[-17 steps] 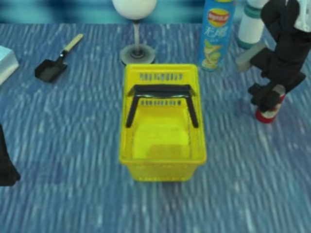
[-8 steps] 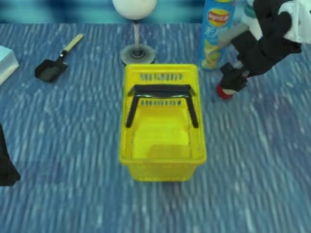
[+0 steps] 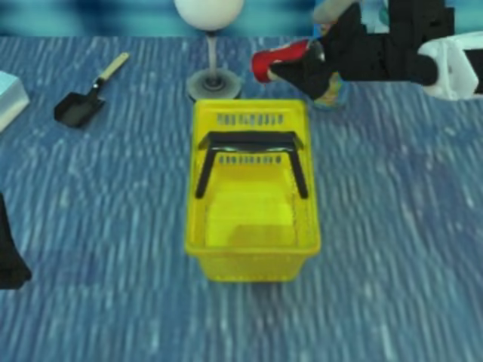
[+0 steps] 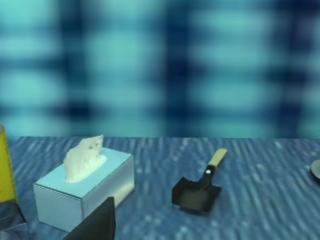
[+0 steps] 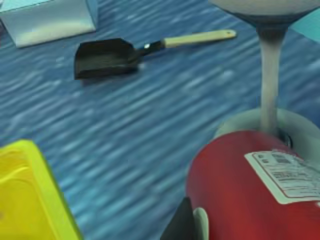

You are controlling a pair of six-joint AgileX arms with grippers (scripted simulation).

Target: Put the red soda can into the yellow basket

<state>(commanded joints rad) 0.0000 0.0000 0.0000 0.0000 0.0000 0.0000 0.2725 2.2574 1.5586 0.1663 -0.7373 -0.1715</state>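
The red soda can (image 3: 276, 62) hangs tipped on its side above the table, just beyond the far right corner of the yellow basket (image 3: 253, 256). My right gripper (image 3: 300, 69) is shut on it, the arm reaching in from the right. Up close, the red soda can (image 5: 240, 192) fills the right wrist view, a finger pad (image 5: 200, 225) pressed on its side, and a corner of the yellow basket (image 5: 25, 200) shows below. The basket's black handles (image 3: 253, 139) lie folded across its far half. My left gripper (image 3: 9, 260) is parked open at the left edge.
A white lamp's base (image 3: 214, 83) stands just behind the basket, left of the can. A blue chips tube (image 3: 336, 45) stands under the right arm. A black dustpan (image 3: 81, 105) and a tissue box (image 3: 9, 98) lie at the far left.
My right gripper lifted the can from the table's right side and carried it left and toward the far edge, turning it from upright onto its side. The left arm stayed still.
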